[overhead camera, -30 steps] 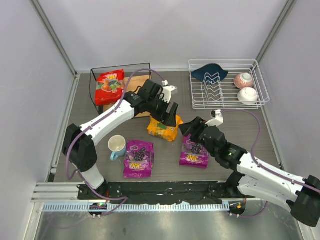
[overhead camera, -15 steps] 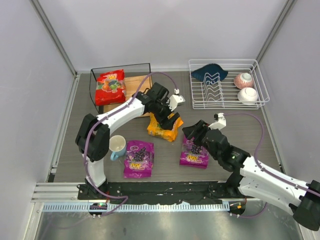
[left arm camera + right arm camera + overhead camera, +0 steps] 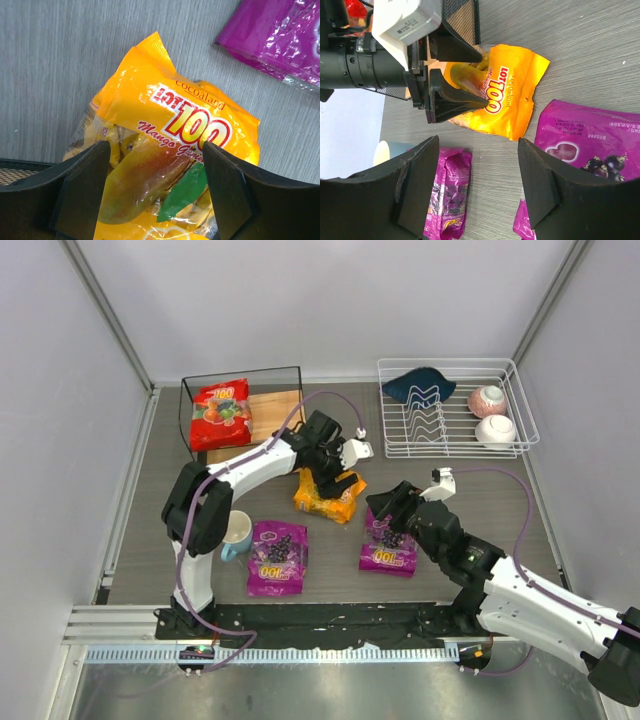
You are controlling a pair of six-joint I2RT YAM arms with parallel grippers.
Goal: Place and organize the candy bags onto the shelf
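grey tabletop (image 3: 50, 60) bears orange-yellow bag (image 3: 170, 145) between spread left fingers (image 3: 82, 190).

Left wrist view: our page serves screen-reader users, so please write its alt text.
An orange-yellow mango candy bag lies on the grey table, seen between the open black fingers of the left end effector. Part of a purple candy bag shows at the upper right.

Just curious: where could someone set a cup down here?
Bare table lies left of the shelf and mug, and between the dish rack and right arm. The middle is crowded: orange bag, two purple bags, both jaws.
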